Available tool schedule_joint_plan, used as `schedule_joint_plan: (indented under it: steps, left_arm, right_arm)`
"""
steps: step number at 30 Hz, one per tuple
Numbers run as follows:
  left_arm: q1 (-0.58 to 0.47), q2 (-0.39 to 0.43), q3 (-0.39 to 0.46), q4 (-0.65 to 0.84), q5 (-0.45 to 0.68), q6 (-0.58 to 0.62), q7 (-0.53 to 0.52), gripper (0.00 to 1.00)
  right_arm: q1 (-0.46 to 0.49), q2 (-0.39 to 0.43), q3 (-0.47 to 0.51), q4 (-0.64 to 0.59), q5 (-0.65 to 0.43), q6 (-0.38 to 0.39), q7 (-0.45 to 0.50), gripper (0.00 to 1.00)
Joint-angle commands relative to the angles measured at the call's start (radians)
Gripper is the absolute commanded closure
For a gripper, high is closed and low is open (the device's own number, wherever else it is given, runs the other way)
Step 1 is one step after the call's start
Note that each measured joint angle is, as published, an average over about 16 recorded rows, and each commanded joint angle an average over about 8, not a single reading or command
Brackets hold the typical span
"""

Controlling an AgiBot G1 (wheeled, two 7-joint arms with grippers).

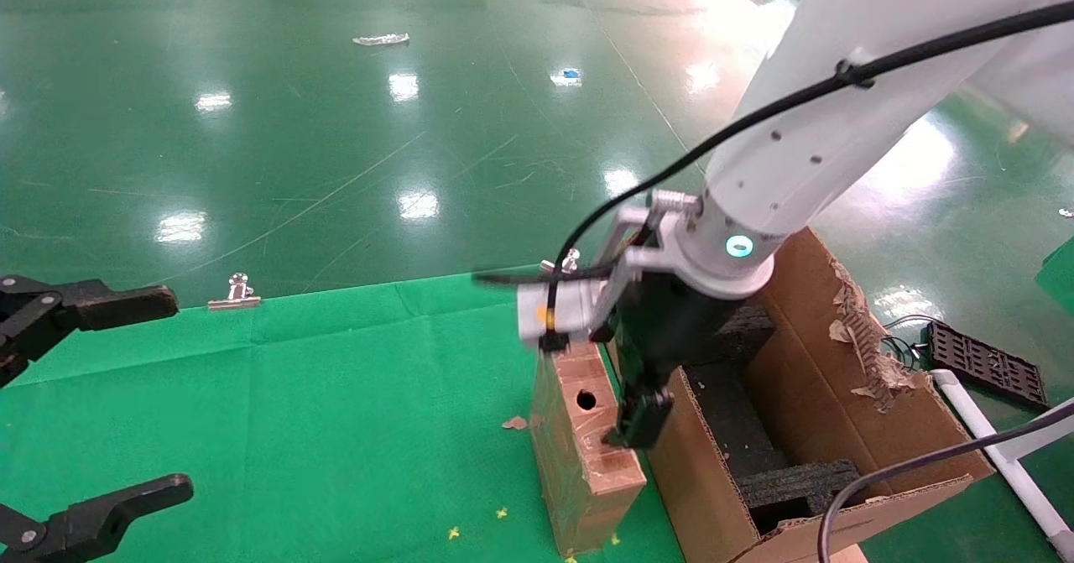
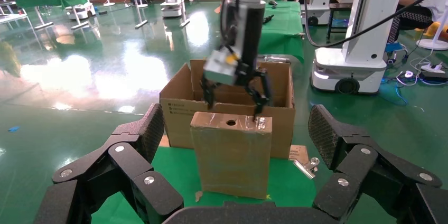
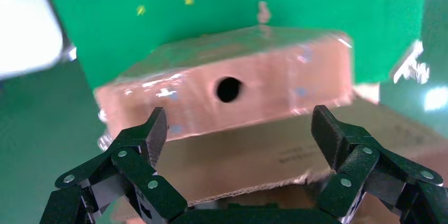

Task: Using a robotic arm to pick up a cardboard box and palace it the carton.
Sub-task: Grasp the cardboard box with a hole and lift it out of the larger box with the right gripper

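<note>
Right gripper (image 1: 635, 416): fingers spread wide, pointing down over the top of the cardboard box, holding nothing; in the right wrist view (image 3: 238, 129) both fingers stand along one long edge of the box's taped top face.
Robotic arm (image 1: 805, 143): white tube coming down from the upper right in the head view, black cable along it, grey camera block at the wrist.
Cardboard box (image 1: 583, 454): just below the right gripper's fingertips, standing upright on the green cloth, narrow top face up with a round hole in it, glossy tape over its faces; it stands just beside the carton's near wall.
Carton (image 1: 805, 429): directly under and behind the right gripper's wrist, open at the top, torn flap on its far side, black foam inserts (image 1: 755, 429) inside; printed text on its outer side shows in the left wrist view (image 2: 177, 113).
Left gripper (image 1: 67, 412): parked well to the left of the working arm over the green cloth (image 1: 294, 412), fingers wide apart, holding nothing.
Binder clip (image 1: 237, 293): at the cloth's far edge, well apart from both grippers.
</note>
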Motion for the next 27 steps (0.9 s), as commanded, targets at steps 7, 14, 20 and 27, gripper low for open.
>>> schedule_joint_plan:
  steps: [7,14,20,27]
  left_arm:
    - [0.000,0.000,0.001,0.000,0.000,0.000,0.000,0.00]
    - [0.000,0.000,0.001,0.000,-0.001,0.000,0.001,0.00]
    - [0.000,-0.001,0.001,0.000,-0.001,-0.001,0.001,0.00]
    - [0.000,-0.001,0.002,0.000,-0.001,-0.001,0.001,0.01]
  right_arm:
    - [0.009,0.004,-0.016,-0.151,0.080,-0.021,0.289,0.00]
    - [-0.021,-0.022,-0.027,-0.336,0.167,-0.028,0.392,0.00]
    - [-0.068,-0.058,-0.050,-0.429,0.195,-0.023,0.404,0.00]
    - [-0.097,-0.105,-0.079,-0.478,0.181,-0.015,0.402,0.30]
